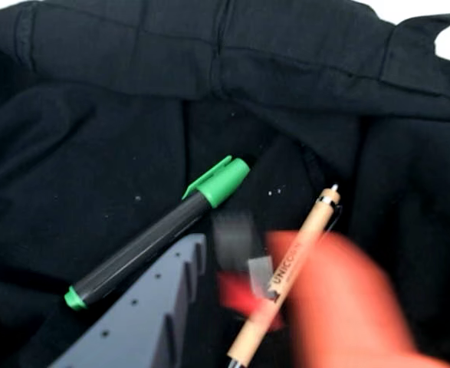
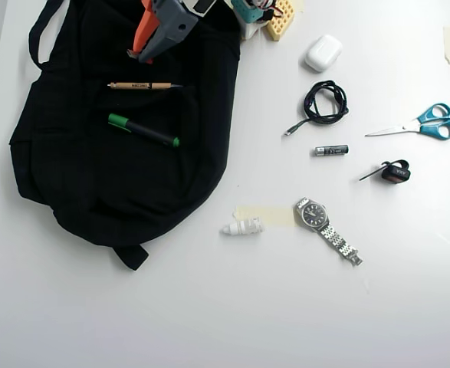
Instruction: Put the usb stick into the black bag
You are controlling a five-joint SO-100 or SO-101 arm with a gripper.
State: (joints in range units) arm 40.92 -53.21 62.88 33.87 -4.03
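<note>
The black bag lies flat at the left of the overhead view and fills the wrist view. On it rest a green-capped marker and a wooden pen. My gripper hangs over the bag's upper part, jaws apart: a grey one at the left and a blurred orange one at the right in the wrist view. Between them is the usb stick, blurred, with a red end and a silver end, just above the fabric beside the pen. The overhead view shows only a bit of the stick.
On the white table right of the bag lie a white earbud case, a coiled black cable, scissors, a small black-and-silver tube, a wristwatch and a small white part.
</note>
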